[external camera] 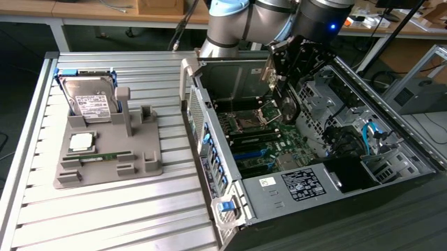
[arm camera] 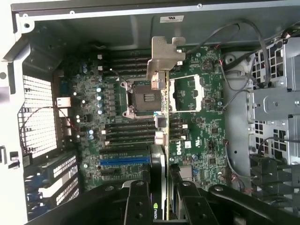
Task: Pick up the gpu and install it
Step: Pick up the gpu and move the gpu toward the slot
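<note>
**Graphics card held on edge over the open computer**

The gripper (arm camera: 161,183) has its two black fingers (arm camera: 137,201) closed partway, pressing on the flat faces of the graphics card (arm camera: 161,123), one finger to each side. Nothing else is in its grasp.

In the wrist view the card is seen edge-on. Its long axis runs roughly level out from the fingers, across the camera's view. The bent silver metal bracket (arm camera: 165,55) is at the far end and the black cooler block (arm camera: 157,187), with a small green logo, sits between the fingers. The green board shows as a thin line along one side of the cooler.

In the exterior view the card (external camera: 279,91) hangs below the gripper (external camera: 293,68), inside the open computer case (external camera: 335,172). It is on edge, with its long axis roughly level, above the green motherboard (external camera: 269,146). Whether its lower edge touches the board I cannot tell. Behind the card in the wrist view lie the square metal processor socket (arm camera: 145,98) and a long blue slot (arm camera: 124,161).

The case is dull grey sheet metal with perforated walls. To its side, on the exterior view's left, a grey moulded holder (external camera: 104,157) rests on a ribbed metal table (external camera: 104,219). The holder carries a silver hard drive (external camera: 87,99) standing upright and a narrow green memory stick (external camera: 98,155) lying flat.
</note>
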